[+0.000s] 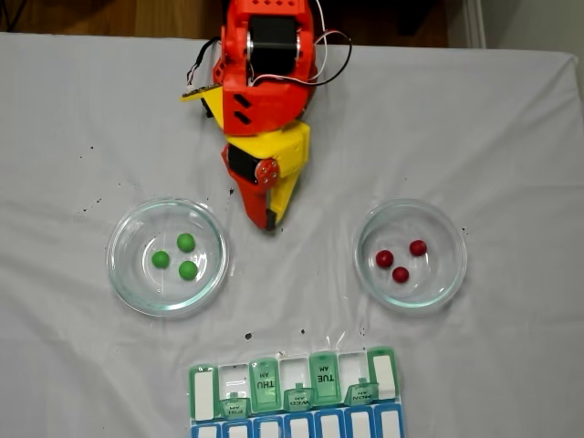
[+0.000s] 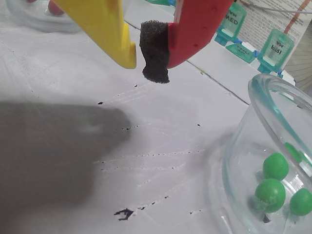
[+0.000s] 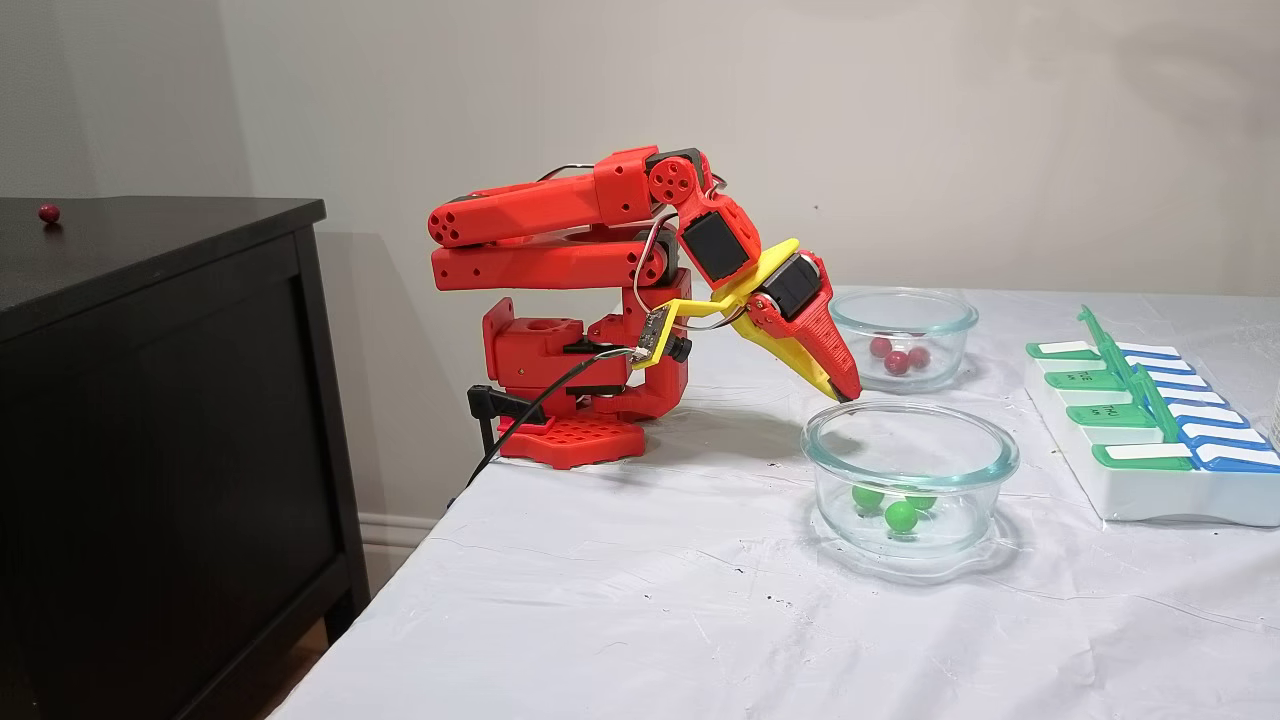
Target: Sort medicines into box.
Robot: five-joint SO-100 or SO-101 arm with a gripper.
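My red printed-plastic arm (image 3: 560, 235) carries black servos and white-and-black cables; my gripper (image 2: 146, 61) has one yellow finger, one red finger with black foam pad.

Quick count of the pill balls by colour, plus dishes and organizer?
Glossy green round balls in the left clear glass dish in a fixed view: 3
Dark red round balls in the right clear glass dish: 3
Dark red ball on the black cabinet: 1
Clear glass dishes: 2
Green-lidded pill organizer: 1
Total: 10

Upside-down "THU AM" and "TUE AM" read on the pill organizer's (image 1: 384, 376) green lids (image 1: 265, 384)
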